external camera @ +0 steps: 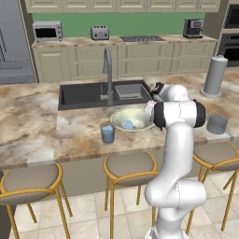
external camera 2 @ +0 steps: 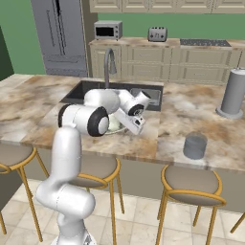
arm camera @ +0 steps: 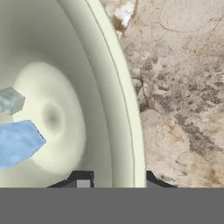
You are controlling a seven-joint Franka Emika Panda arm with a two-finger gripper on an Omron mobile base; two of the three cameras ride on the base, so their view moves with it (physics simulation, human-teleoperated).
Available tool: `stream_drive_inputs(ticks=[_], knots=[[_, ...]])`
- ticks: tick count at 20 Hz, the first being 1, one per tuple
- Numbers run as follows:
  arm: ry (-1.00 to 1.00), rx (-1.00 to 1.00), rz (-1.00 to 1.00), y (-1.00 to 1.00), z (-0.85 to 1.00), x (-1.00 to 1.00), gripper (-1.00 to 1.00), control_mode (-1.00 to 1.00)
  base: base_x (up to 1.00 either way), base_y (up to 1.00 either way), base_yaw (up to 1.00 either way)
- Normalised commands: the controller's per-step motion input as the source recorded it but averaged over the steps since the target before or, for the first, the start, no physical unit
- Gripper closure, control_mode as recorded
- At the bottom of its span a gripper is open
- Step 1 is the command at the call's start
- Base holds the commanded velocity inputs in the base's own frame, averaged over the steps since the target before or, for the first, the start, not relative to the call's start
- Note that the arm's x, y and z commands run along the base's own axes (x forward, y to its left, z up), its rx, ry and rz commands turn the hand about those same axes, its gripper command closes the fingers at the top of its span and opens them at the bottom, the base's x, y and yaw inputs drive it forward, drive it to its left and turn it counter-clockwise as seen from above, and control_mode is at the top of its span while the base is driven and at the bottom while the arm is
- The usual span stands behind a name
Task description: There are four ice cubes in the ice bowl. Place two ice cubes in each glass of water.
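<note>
Fingertips (arm camera: 83, 180) of the gripper (arm camera: 114, 181) sit at bottom centre of the hand view, straddling the ice bowl (arm camera: 131, 131) rim; jaws look parted w/ the rim betw. them. Ice cubes lie inside the bowl, left of the gripper: a light-blue cube (arm camera: 17, 142) at lower left, a greyer one (arm camera: 9, 100) just above it. Next the gripper likely closes on the rim. Left base view: near glass of water (external camera: 108, 132) stands just beside the bowl, lower left; second glass (external camera: 217, 124) well apart at right, near a tall grey cylinder (external camera: 214, 77). Sink (external camera: 84, 95) behind.
</note>
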Motion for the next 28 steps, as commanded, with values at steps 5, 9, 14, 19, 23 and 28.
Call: stream_drive_inputs(ticks=[5, 9, 14, 19, 23, 28], knots=[[-0.22, 0.00, 0.00, 0.00, 0.99, -0.59, 1.00, -1.00, 0.00, 0.00, 0.00], [-0.31, 0.00, 0.00, 0.00, 1.00, -0.89, 1.00, -1.00, 0.00, 0.00, 0.00], [-0.40, 0.01, 0.00, 0.09, 0.84, -1.00, 1.00, -1.00, 0.00, 0.00, 0.00], [-0.25, 0.19, -0.01, 0.14, 0.14, -0.55, 1.00, -1.00, 0.00, 0.00, 0.00], [0.00, 0.04, 0.00, 0.00, 0.00, 0.00, 1.00, -1.00, 0.00, 0.00, 0.00], [0.00, 0.00, 0.00, -0.13, 0.00, -0.03, 1.00, 1.00, 0.00, -0.18, 0.00]])
